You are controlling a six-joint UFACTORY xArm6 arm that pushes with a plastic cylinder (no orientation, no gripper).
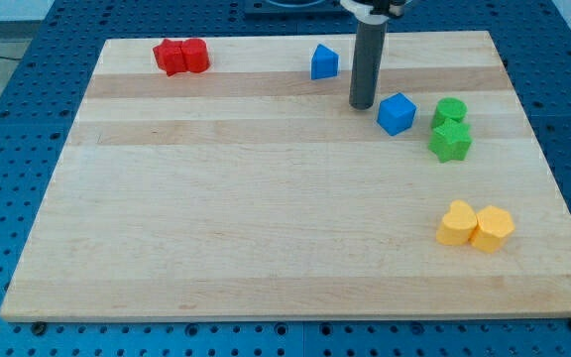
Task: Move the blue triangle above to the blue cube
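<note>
The blue triangle (324, 62) sits near the view's top, just left of centre-right on the wooden board (266, 198). The blue cube (397, 113) lies lower and to the view's right of it. My tip (362, 105) stands on the board between the two, below and right of the triangle and just left of the cube, with a small gap to the cube. The dark rod rises straight up from it to the view's top edge.
Two red blocks (181, 57) sit together at the top left. Two green blocks (450, 129) sit close together, right of the blue cube. Two yellow blocks (475, 225) sit together at the lower right. Blue perforated table surrounds the board.
</note>
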